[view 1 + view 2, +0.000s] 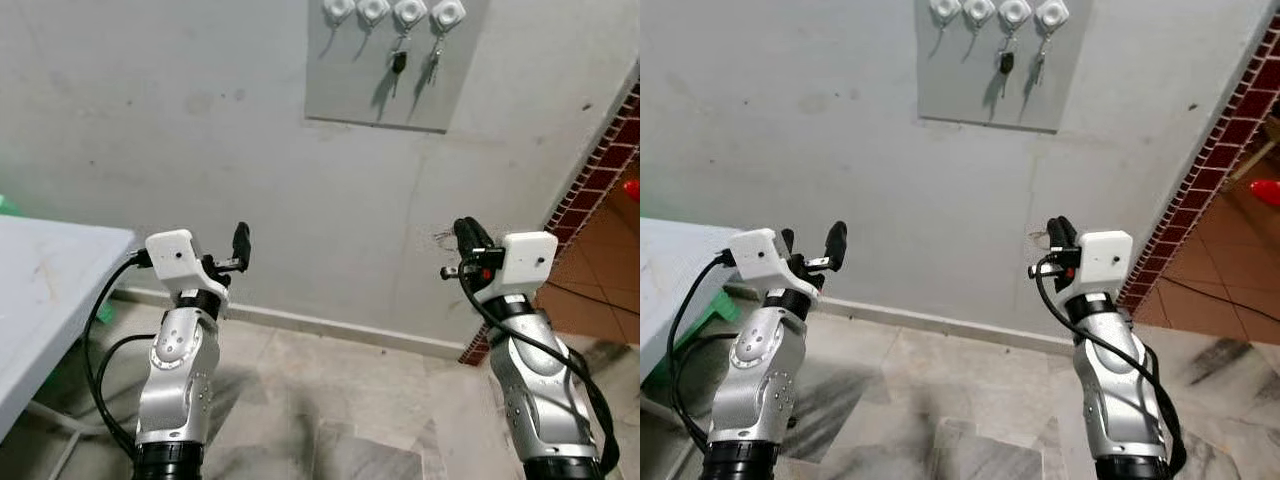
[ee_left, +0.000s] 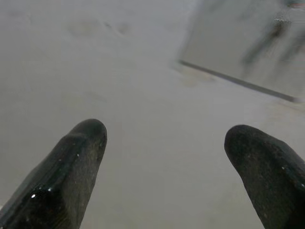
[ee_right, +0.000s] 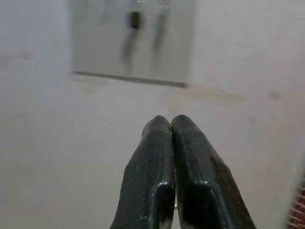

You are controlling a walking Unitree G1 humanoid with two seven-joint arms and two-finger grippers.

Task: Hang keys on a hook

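A grey panel (image 1: 350,85) on the wall carries a row of white hooks (image 1: 373,10) at its top. A black key (image 1: 398,62) hangs from the third hook (image 1: 410,12), and a silver bunch of keys (image 1: 433,66) hangs from the fourth hook (image 1: 447,14). The two left hooks are bare. My left gripper (image 1: 812,243) is raised in front of the wall, well below the panel, open and holding nothing. My right gripper (image 1: 468,236) is raised at the same height, shut, with its fingertips (image 3: 159,125) pressed together and pointing at the panel (image 3: 133,43).
A white table (image 1: 40,290) stands at the left, close to my left arm. A red brick wall edge (image 1: 600,150) runs down the right side, with a red object (image 1: 632,188) beyond it. Marbled floor tiles (image 1: 340,400) lie below.
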